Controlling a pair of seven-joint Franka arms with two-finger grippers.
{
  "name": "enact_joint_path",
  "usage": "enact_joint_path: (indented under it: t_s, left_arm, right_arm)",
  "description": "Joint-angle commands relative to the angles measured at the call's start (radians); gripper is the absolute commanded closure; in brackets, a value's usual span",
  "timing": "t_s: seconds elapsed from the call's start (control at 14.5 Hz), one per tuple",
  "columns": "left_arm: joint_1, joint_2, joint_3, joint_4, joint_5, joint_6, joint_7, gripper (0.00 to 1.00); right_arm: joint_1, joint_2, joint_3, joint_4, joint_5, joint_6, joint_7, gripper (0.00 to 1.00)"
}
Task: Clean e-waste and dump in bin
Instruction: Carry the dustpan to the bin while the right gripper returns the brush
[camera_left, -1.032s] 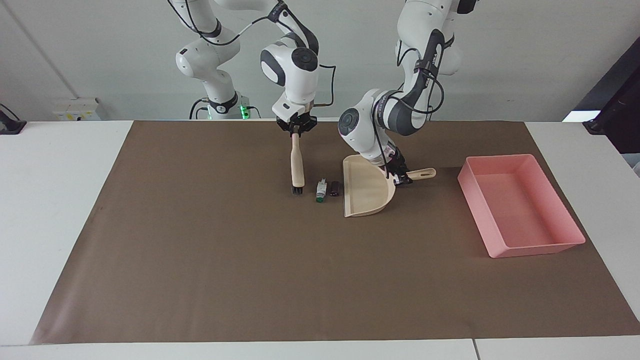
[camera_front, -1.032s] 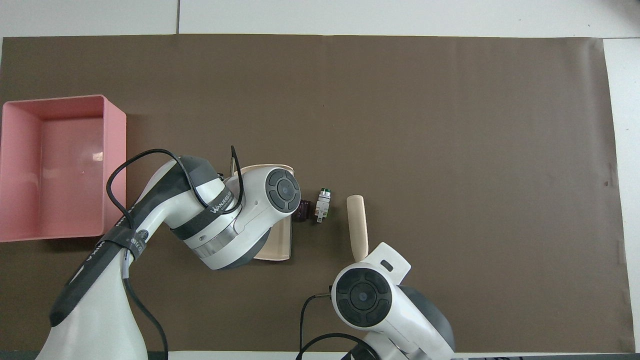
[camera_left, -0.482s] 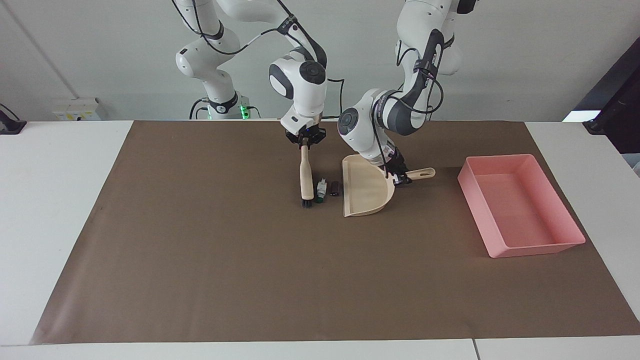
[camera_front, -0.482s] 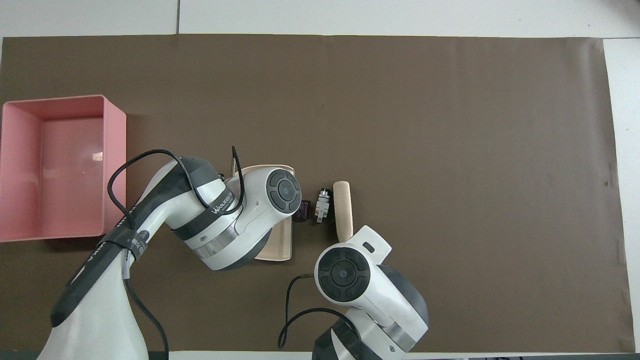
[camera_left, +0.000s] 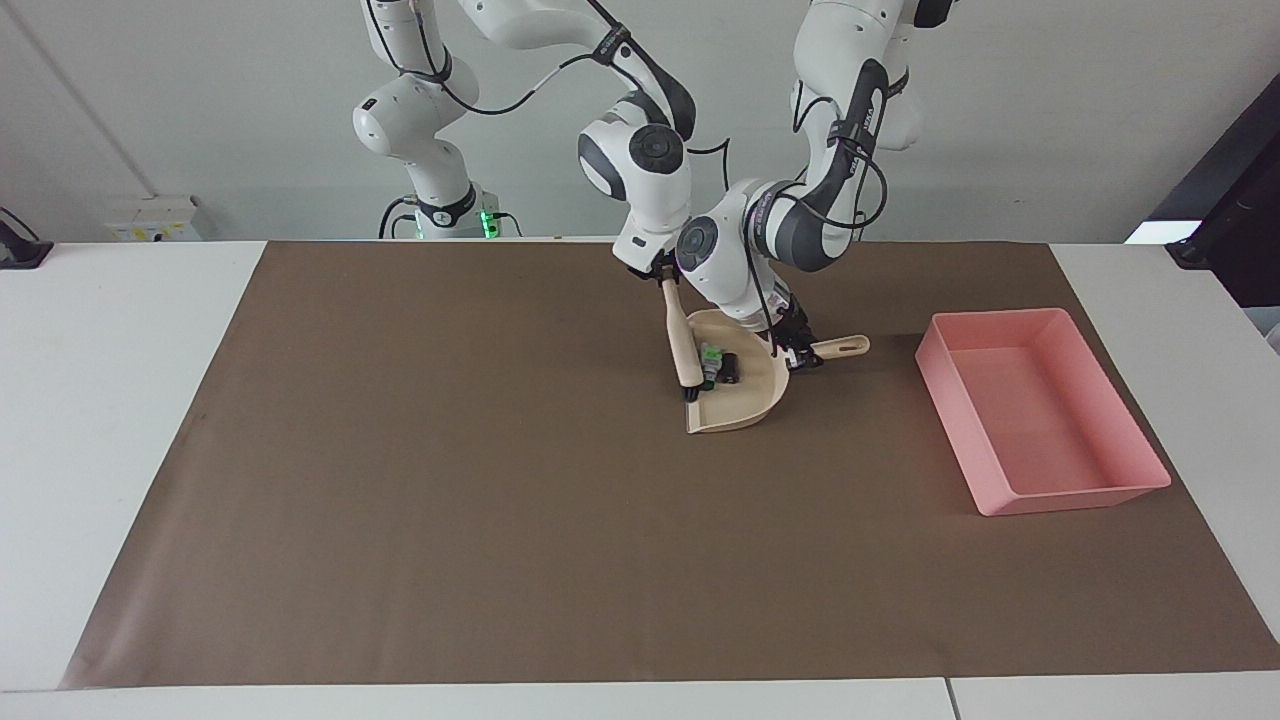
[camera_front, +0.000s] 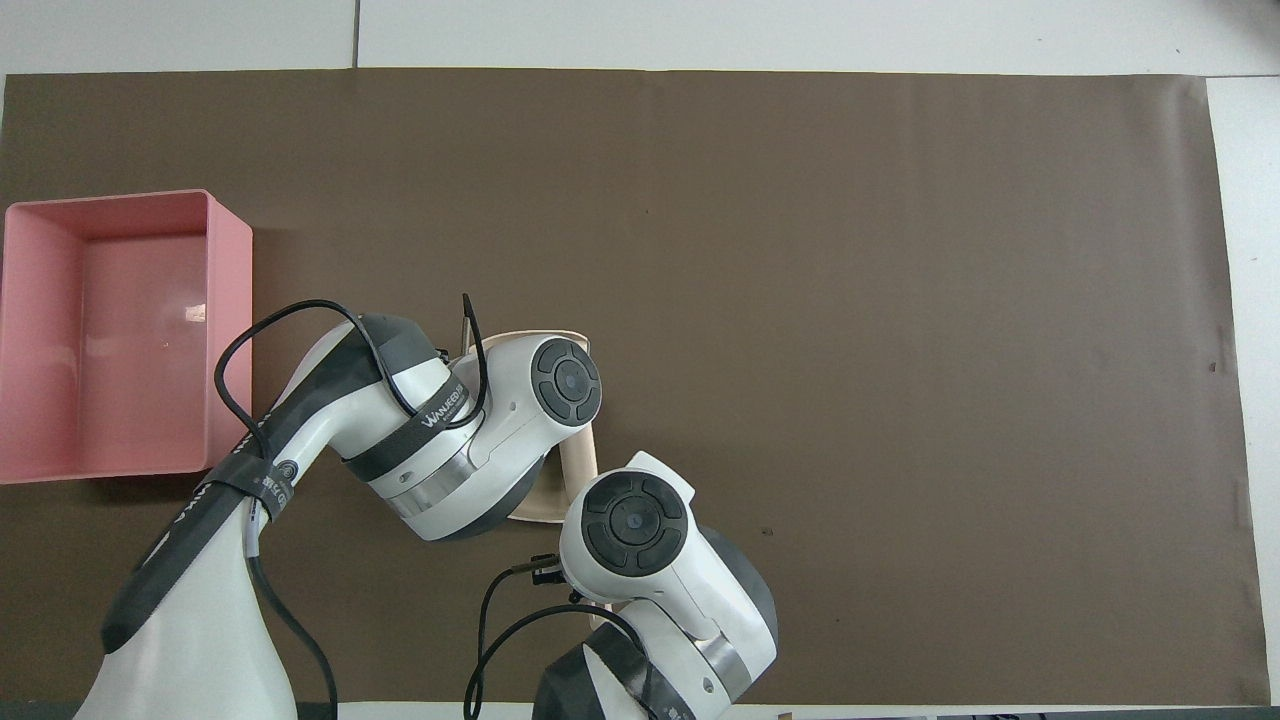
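Both e-waste parts (camera_left: 718, 366) sit in the dustpan (camera_left: 745, 400), right gripper (camera_left: 661, 272) fingers pinching the brush (camera_left: 681, 345), left gripper (camera_left: 797, 352) fingers pinching the dustpan handle (camera_left: 843, 346): lift level, then tip into the pink bin (camera_left: 1090, 487).

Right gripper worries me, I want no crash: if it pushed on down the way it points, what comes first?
The right gripper points down across the brush it holds; the brush's bristle end already seems to be at the dustpan mouth, so probably the dustpan, though depth is unclear.

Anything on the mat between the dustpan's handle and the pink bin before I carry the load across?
Nothing: in the facing view the brown mat is bare between the dustpan handle and the pink bin.
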Motion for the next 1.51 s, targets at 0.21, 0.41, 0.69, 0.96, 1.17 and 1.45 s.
enact_joint_path:
  t_s: [0.21,0.41,0.69,0.96,1.17,1.45]
  left_arm:
    - [0.031,-0.018,0.001,-0.024,-0.066,0.083,0.002,1.00]
    - [0.059,-0.059,-0.001,-0.080,-0.083,0.167,0.011,1.00]
    - [0.074,-0.076,-0.001,-0.122,-0.094,0.238,0.045,1.00]
    - [0.152,-0.154,0.001,-0.117,-0.187,0.209,0.242,1.00]
    - [0.230,-0.223,0.001,-0.108,-0.193,0.187,0.313,1.00]
    - [0.384,-0.276,0.012,-0.033,-0.215,0.103,0.339,1.00]
  right_arm:
    - [0.022,0.005,0.000,0.024,0.069,0.037,-0.050,1.00]
    - [0.011,-0.057,-0.008,0.007,0.015,-0.034,0.027,1.00]
    - [-0.045,-0.192,-0.008,-0.006,-0.129,-0.245,0.137,1.00]
    - [-0.289,-0.336,-0.008,-0.010,-0.195,-0.400,0.121,1.00]
    - [-0.484,-0.346,-0.008,-0.010,-0.293,-0.459,-0.004,1.00]
    - [-0.769,-0.309,-0.006,-0.068,-0.370,-0.402,-0.352,1.00]
